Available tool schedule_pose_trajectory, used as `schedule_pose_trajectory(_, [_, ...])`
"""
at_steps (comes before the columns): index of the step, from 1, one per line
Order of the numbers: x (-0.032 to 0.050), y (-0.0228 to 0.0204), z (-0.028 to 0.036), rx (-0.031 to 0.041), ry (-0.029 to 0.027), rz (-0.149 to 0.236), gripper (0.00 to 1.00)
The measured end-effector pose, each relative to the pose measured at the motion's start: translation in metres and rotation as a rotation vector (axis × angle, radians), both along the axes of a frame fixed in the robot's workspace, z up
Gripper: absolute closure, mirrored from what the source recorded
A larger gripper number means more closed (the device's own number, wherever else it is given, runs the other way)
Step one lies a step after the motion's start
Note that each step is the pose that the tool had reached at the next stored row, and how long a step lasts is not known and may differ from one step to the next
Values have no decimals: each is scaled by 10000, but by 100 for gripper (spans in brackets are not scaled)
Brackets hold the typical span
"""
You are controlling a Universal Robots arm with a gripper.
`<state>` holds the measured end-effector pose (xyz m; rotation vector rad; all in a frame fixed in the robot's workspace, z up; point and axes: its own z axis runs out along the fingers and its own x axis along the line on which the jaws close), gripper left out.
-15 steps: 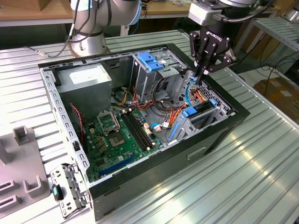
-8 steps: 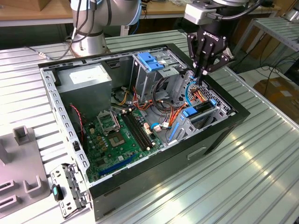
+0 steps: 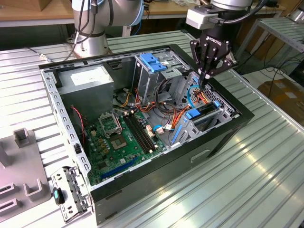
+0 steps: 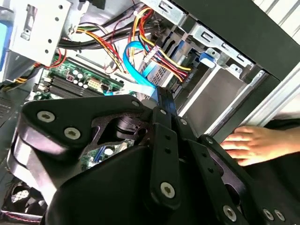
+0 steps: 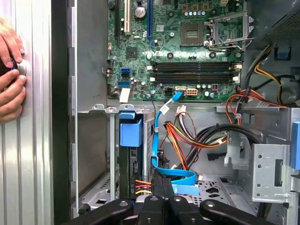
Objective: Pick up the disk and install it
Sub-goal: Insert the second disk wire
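Ribbed metal table [image 3: 266,156] — workshop clutter behind.

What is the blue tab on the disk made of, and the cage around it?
The tab looks like plastic: solid bright blue, smooth and matte, with moulded edges. The cage looks like bare sheet metal: dull silver-grey, thin folded walls and punched holes. The disk itself is too hidden to judge.

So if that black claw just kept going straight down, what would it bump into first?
Most likely the loose wiring: the gripper points down at the flat blue cable and coloured wires beside the disk in its bay. Depth is hard to judge.
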<state>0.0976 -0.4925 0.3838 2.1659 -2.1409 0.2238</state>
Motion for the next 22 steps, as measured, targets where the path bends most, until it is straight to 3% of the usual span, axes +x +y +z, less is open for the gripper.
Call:
schedule_pose_trajectory(5, [0, 0, -37, -358, 0, 0, 83])
schedule_pose_trajectory(6, [0, 0, -50, -512, 0, 0, 76])
schedule_pose_trajectory(8, [0, 0, -73, -696, 0, 0, 76])
schedule_pose_trajectory(10, [0, 0, -95, -755, 0, 0, 78])
schedule_pose_trajectory(11, [0, 0, -103, -763, 0, 0, 84])
schedule_pose_trajectory(15, [0, -11, -123, -752, -1, -1, 84])
schedule_pose_trajectory(18, [-6, -156, -141, -450, -13, -1, 84])
schedule_pose_trajectory(20, [-12, -187, -143, -324, -13, 0, 84])
schedule_pose_trajectory(21, [-15, -201, -142, -161, -13, 1, 84])
schedule_pose_trajectory(22, [-16, -205, -143, -74, -14, 0, 84])
